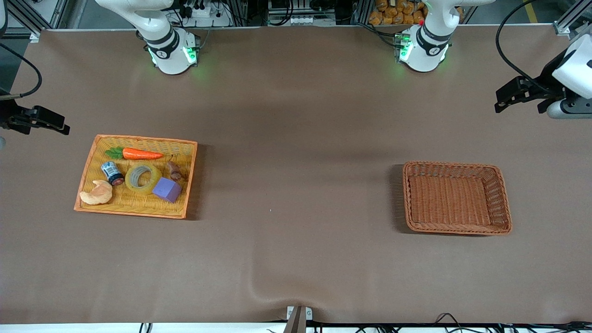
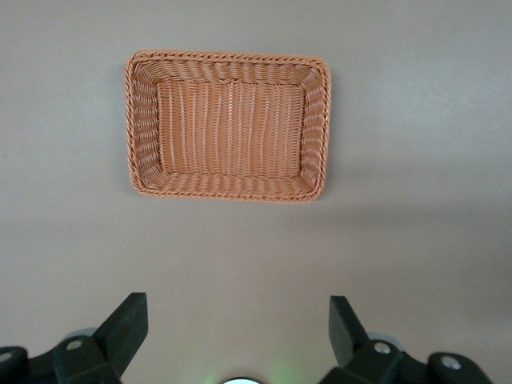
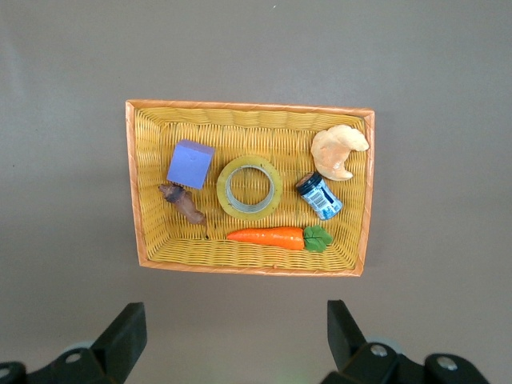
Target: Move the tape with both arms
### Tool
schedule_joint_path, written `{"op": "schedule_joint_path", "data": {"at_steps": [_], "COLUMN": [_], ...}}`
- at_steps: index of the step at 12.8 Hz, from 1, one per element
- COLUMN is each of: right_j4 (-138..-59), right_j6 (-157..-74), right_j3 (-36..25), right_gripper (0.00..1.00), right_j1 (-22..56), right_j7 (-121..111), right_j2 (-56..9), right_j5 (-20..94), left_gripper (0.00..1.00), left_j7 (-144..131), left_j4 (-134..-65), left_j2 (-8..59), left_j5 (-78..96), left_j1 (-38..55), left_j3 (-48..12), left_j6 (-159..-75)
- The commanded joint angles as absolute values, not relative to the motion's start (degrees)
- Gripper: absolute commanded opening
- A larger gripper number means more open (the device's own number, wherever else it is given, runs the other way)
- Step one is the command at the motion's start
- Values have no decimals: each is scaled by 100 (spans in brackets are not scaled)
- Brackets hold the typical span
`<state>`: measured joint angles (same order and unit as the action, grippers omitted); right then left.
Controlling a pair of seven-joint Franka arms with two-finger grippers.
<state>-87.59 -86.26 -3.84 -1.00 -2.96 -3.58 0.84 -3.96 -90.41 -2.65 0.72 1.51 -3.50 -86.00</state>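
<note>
I had not begun: the tape (image 1: 143, 178) lay flat in the yellow basket (image 1: 92, 155), both pincers spread. My right pincer (image 3: 232, 340) hung above it; my left pincer (image 2: 238, 336) waited over the empty brown basket (image 1: 502, 194).

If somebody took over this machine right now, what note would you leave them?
Left tool: open, holding nothing, up near the left arm's end of the table.
Right tool: open, holding nothing, up near the right arm's end.
Tape: lying flat in the yellow tray, among a purple cube, can and toy carrot.
Brown basket: nothing in it.
Done: nothing yet.
Left: pick up the tape and transfer it using both arms.
</note>
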Motion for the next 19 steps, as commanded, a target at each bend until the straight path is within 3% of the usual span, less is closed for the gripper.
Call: {"op": "schedule_joint_path", "data": {"at_steps": [1,11,15,19], "right_j4": [-8622,-8710,-9358,-10745], "right_j6": [-8534,-8656,-9498,-10946], "right_j3": [-316,-316,-316,-308], "right_gripper": [100,100,100,100], "right_j1": [-150,148,413,396], "right_j7": [-316,-351,-334,-543], "right_j2": [-396,-448,-562,-668], "right_j5": [26,9,-132,-70], "left_gripper": [100,100,100,100], "left_j7": [-256,-246,-237,-272], "left_j4": [-9000,-9009,-9018,-8982], "left_j2": [-325,-325,-316,-299], "left_j5": [185,158,132,149], "left_j1": [123,123,123,114], "left_j3": [-360,-360,-360,-360], "left_j6": [-8499,-8508,-8508,-8508]}}
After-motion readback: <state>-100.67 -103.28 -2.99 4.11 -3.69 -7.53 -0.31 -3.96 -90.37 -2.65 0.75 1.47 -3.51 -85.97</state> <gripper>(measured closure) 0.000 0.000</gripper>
